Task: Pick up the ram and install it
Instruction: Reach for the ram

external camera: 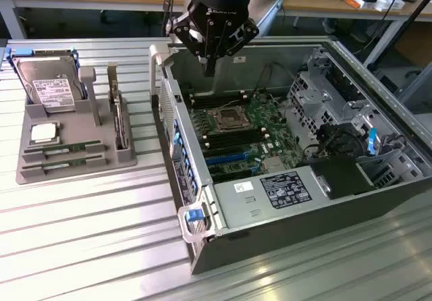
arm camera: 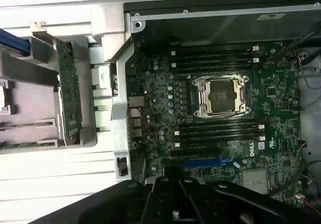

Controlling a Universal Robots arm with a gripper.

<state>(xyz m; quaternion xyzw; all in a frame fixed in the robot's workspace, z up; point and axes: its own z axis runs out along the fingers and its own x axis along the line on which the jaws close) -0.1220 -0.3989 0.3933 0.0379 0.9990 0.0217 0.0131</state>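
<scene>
Two ram sticks [external camera: 64, 150] [external camera: 66, 163], thin and green, stand on edge in slots at the front of a grey tray [external camera: 27, 169] on the exterior view's left. Edge-on, one ram stick [arm camera: 25, 125] appears as a thin line in the wrist view. My gripper [external camera: 209, 66] hangs shut above the back edge of the open computer case [external camera: 270, 227], over the motherboard [external camera: 236, 129], with nothing between its fingers. In the wrist view the gripper [arm camera: 173, 194] is dark against the board. Black memory slots [arm camera: 215, 58] [arm camera: 220, 131] run on both sides of the empty processor socket [arm camera: 220, 96].
The tray also holds a hard drive [external camera: 47, 88], a square silver chip [external camera: 42, 133] and an upright green card with a bracket [external camera: 119, 119]. Drive cages and cables [external camera: 337, 132] fill the case's right side. The ribbed metal table [external camera: 88, 240] stretches in front.
</scene>
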